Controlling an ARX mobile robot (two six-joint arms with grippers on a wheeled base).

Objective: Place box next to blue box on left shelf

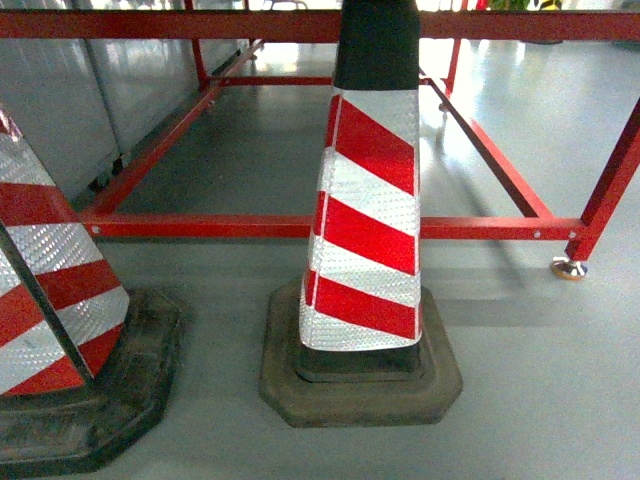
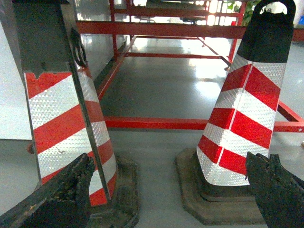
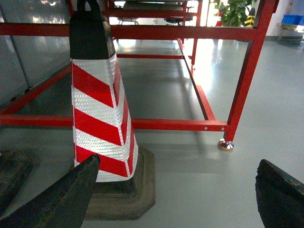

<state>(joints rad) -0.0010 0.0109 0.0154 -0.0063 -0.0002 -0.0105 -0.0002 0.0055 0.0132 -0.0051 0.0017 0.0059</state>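
The box, the blue box and the left shelf are out of view in all three frames. My left gripper (image 2: 172, 164) hangs low over the grey floor, open, with its dark fingers (image 2: 71, 183) spread wide and only floor between them. One striped cone stands beyond each of its fingers. My right gripper (image 3: 179, 162) is also open and empty, its fingers (image 3: 76, 185) wide apart above bare floor, with a cone behind its left finger. Neither gripper shows in the head view.
Two red-and-white traffic cones on dark rubber bases stand close ahead, one in the centre (image 1: 365, 230) and one at the left (image 1: 50, 290). Behind them runs a red tubular frame (image 1: 200, 226) with a metal foot (image 1: 568, 268). Grey cabinets (image 1: 70, 90) line the left.
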